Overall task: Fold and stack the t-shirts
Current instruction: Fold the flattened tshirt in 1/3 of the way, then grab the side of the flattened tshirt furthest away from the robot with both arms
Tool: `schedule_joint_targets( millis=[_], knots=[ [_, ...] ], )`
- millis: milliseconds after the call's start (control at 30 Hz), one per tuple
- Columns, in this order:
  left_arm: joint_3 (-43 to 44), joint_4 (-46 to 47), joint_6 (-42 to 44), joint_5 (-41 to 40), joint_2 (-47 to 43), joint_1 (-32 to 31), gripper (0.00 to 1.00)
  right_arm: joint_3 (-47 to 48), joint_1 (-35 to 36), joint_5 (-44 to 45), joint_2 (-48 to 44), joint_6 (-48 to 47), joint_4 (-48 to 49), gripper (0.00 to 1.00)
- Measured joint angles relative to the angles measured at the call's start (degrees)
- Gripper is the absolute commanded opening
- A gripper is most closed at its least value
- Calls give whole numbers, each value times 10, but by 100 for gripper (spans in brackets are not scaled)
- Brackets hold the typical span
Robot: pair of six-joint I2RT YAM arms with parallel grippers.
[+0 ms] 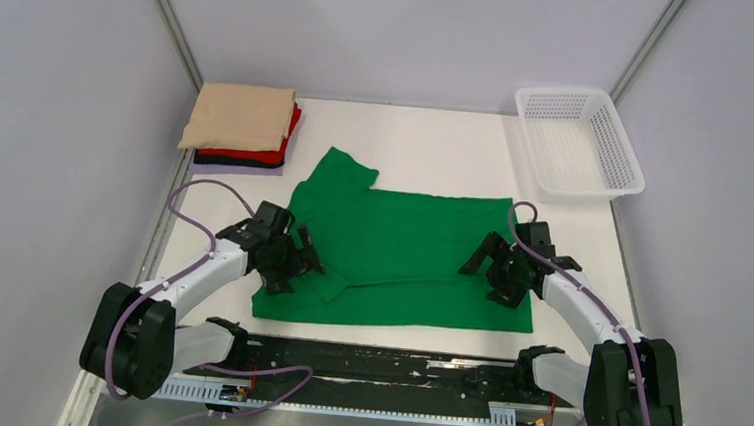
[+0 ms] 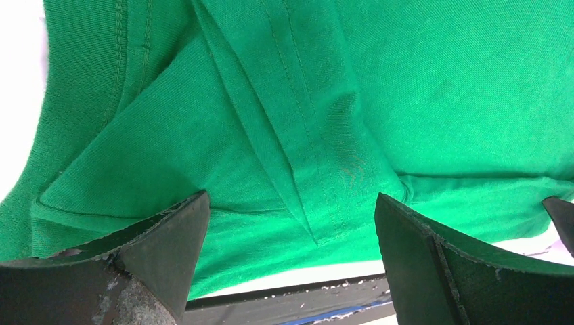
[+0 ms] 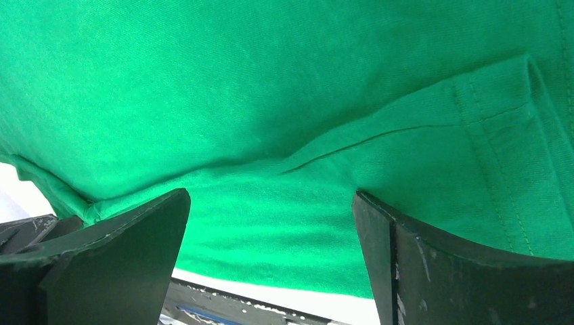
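We find the left hand (image 2: pixel 291 203) open, fingers spread low over the green t-shirt (image 1: pixel 416 246), straddling the sleeve folded inward. The right hand (image 3: pixel 271 198) is likewise open, above the opposite side edge. The shirt lies flat beneath and between both hands. We cannot tell whether either touches the cloth. Beyond the left hand sits the folded stack (image 1: pixel 242 123), beige uppermost. Beyond the right hand stands the white basket (image 1: pixel 618 150). Bare surface (image 1: pixel 438 142) lies between them.

Beige t-shirt (image 1: pixel 239 115) covers red t-shirt (image 1: pixel 249 153) and dark t-shirt (image 1: pixel 231 162), leaving only edges. Green t-shirt (image 1: pixel 400 250): side hems partly hidden beneath left gripper (image 1: pixel 291 262) and right gripper (image 1: pixel 492 274); both wrist views cut it off at the top
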Motion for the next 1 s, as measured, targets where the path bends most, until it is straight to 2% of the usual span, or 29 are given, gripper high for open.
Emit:
schedule_joint_targets(
  millis=[200,300,467,567,867,1000],
  knots=[
    [33,-55,23,-16,-19,0,100,22,0,2,-20,-17,-41,100],
    [102,-78,45,-35,-25,0,100,78,0,12,-37,-27,-55,100],
    [237,-62,91,-77,10,0,100,169,0,43,-57,-40,-7,100],
    [349,-62,124,-112,97,0,100,200,-2,59,-53,-40,17,100],
    [736,-106,234,-204,466,3,99,212,-7,104,-16,-66,38,100],
    [863,-130,275,-248,590,5,99,200,-11,122,-21,-77,43,100]
  ],
)
